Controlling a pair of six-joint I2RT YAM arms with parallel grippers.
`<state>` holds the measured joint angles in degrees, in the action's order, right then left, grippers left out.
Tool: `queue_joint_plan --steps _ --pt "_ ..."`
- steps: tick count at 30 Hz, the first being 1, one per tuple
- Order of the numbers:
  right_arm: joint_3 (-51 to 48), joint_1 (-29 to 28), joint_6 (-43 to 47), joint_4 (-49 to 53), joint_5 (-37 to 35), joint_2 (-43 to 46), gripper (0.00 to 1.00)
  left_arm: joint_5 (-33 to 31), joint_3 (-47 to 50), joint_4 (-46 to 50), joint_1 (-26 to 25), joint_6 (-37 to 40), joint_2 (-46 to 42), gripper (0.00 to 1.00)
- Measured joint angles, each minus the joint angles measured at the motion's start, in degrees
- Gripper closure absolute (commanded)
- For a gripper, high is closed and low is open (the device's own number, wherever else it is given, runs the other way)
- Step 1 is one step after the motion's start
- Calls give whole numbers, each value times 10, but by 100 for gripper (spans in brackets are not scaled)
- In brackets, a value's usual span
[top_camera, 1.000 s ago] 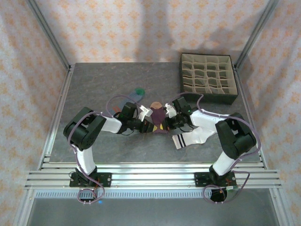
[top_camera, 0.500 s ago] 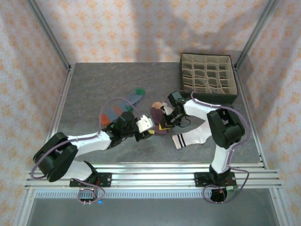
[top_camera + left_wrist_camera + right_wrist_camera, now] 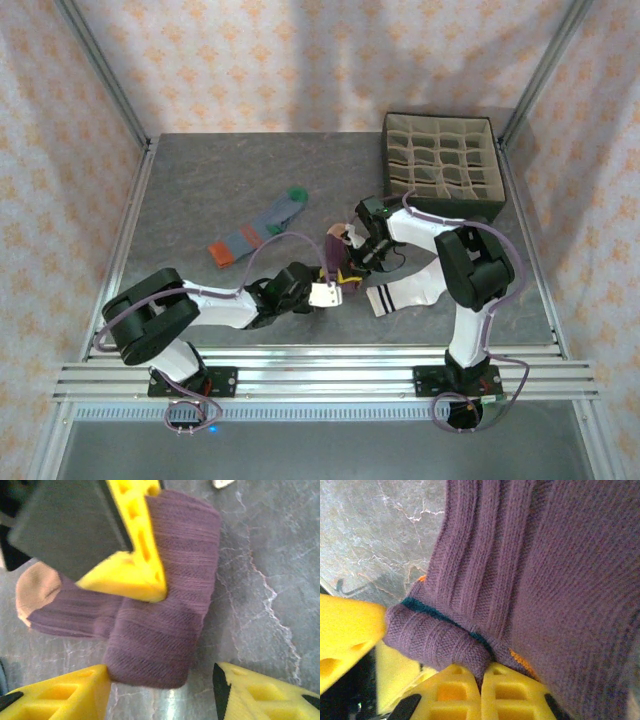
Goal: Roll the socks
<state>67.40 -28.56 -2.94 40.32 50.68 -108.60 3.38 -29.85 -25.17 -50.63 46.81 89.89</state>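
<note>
Your right pincer (image 3: 482,677) pinches the folded purple sock (image 3: 160,630); with your left pincer (image 3: 160,690) spread beside it, the fold may spring open

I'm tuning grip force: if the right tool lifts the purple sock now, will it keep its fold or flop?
Probably flops: the purple sock is soft ribbed knit, folded loosely over itself. Likely light and not slippery, given the textured ribs. The right tool pinches just one fold, so the rest would probably hang and unfold.
</note>
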Motion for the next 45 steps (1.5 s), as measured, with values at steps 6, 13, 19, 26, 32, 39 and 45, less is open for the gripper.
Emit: queue_joint_plan --steps 6,13,19,26,32,39,45 --pt "-8 2 -7 0 18 -1 100 -6 -11 -11 -9 3 22 44" --pt "-13 7 -9 0 34 -5 93 -5 -32 2 -13 -17 40 94" --pt "-37 20 -20 -16 53 15 49 27 -60 56 -10 -35 40 100" --pt "-98 58 -40 -68 39 89 40 131 -118 145 18 -82 43 100" --pt "-138 65 -41 -110 25 138 39 220 -183 233 63 -136 70 100" --pt "-179 65 -41 -173 21 174 39 298 -246 314 96 -188 108 100" --pt "-195 68 -39 -198 2 172 40 357 -313 382 123 -241 160 100"
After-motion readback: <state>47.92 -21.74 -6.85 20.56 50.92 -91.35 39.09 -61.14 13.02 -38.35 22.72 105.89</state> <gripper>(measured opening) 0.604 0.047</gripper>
